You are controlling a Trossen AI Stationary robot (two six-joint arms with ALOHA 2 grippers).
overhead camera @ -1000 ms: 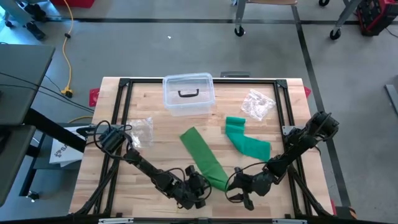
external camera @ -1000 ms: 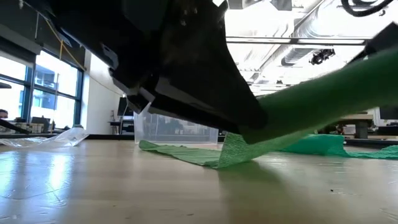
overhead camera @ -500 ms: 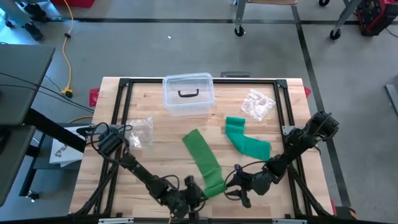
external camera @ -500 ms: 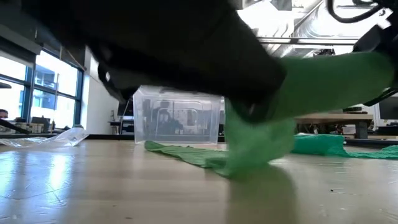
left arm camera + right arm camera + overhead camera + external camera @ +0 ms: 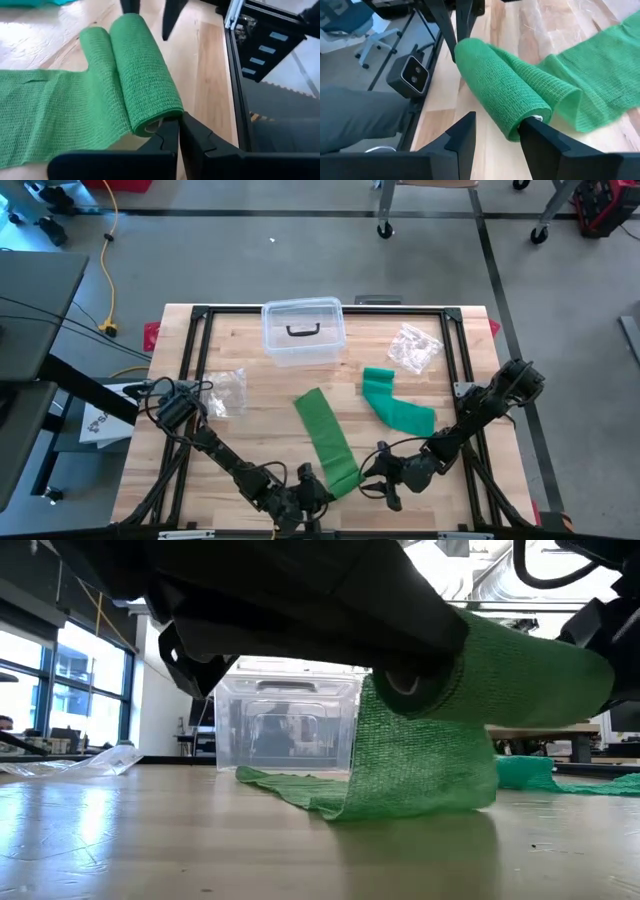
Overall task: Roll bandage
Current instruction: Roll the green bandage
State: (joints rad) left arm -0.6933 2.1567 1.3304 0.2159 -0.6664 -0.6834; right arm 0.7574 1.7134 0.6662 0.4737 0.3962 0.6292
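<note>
Rolling a green bandage [image 5: 328,442] at the table's [image 5: 250,430] near edge, the left hand [image 5: 312,496] has just clenched on one end of the roll, the right hand [image 5: 378,480] grasping the other; most of the strip lies unrolled.

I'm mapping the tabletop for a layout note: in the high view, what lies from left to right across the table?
Left plastic wrapper → clear lidded box → green bandage strip → crumpled green bandage → right plastic wrapper.
</note>
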